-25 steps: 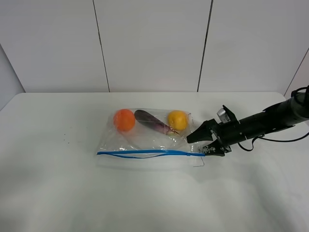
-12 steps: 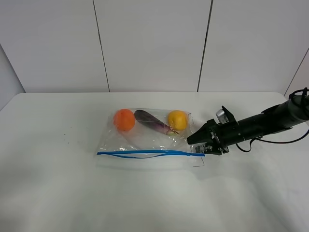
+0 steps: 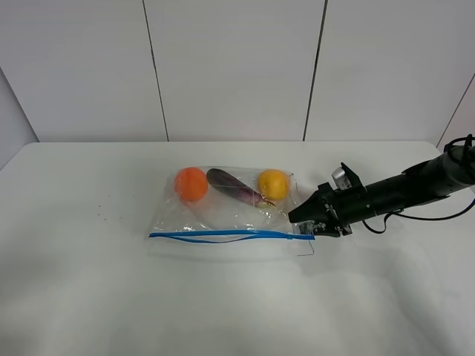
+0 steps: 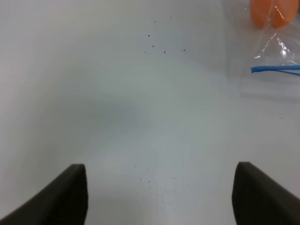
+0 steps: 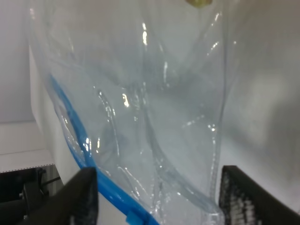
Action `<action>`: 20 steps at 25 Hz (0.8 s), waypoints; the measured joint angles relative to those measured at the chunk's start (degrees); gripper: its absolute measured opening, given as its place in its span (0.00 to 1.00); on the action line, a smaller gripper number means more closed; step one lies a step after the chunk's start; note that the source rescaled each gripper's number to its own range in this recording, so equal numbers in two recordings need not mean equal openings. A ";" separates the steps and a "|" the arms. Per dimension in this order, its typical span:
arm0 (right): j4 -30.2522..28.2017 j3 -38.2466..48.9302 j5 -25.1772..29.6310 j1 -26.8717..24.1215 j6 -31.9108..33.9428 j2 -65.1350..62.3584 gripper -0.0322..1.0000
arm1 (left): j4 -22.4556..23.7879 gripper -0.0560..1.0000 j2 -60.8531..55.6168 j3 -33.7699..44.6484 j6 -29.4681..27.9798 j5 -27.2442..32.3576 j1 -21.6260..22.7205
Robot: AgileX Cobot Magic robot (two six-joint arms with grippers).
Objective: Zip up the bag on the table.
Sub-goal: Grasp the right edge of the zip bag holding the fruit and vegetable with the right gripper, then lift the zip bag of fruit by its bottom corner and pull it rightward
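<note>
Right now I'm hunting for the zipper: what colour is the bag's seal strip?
The seal strip is blue, best seen in the exterior high view.

bag [image 3: 223, 215] lies on the table [image 3: 89, 297], right gripper [image 3: 300, 225] at its right end.

In the high view the right arm [image 3: 415, 185] runs off the frame's right edge, and at the lower right corner of the bag [image 3: 223, 216] the clear plastic lies between the right claw's closing fingers. The left claw [image 4: 161, 190] shows only two dark finger stubs, cut by the frame edge.
</note>
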 joint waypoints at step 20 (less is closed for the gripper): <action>0.47 0.00 3.64 0.00 8.89 0.00 0.03 | 0.00 1.00 0.00 0.00 0.00 0.00 0.00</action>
